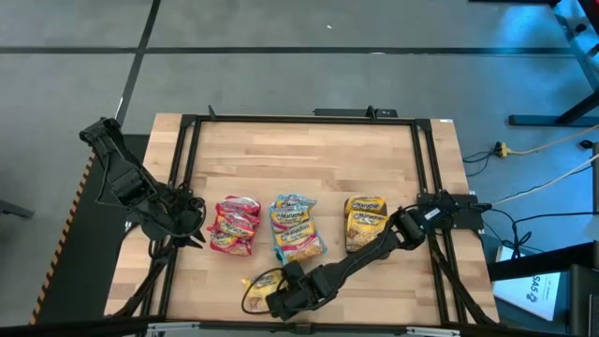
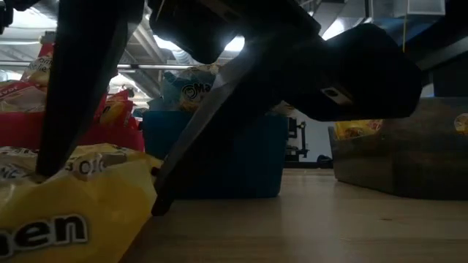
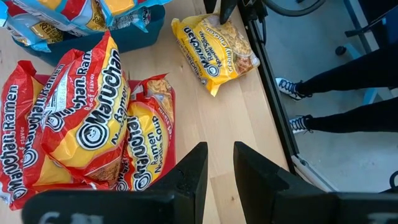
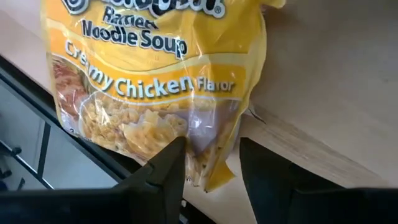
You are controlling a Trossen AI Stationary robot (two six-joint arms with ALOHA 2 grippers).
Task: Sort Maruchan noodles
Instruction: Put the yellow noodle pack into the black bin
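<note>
A lone yellow Maruchan packet lies flat near the table's near edge. My right gripper is open, low over that packet, with one finger on either side of its end. Red packets are heaped in a red tray, blue-edged ones in a blue tray, and yellow ones in a dark grey tray. My left gripper is open and holds nothing; it hovers beside the red heap, on its left side. My right gripper comes slanting down from the table's right at the yellow packet's end, which lies between the open fingers. In the low view one finger meets the packet's top; whether it touches I cannot tell. The packet lies flat on the table.
In the low view the red tray, blue tray and grey tray stand in a row behind the right gripper. A black frame borders the table. Bare wood lies beyond the trays. A person's legs show beside the table.
</note>
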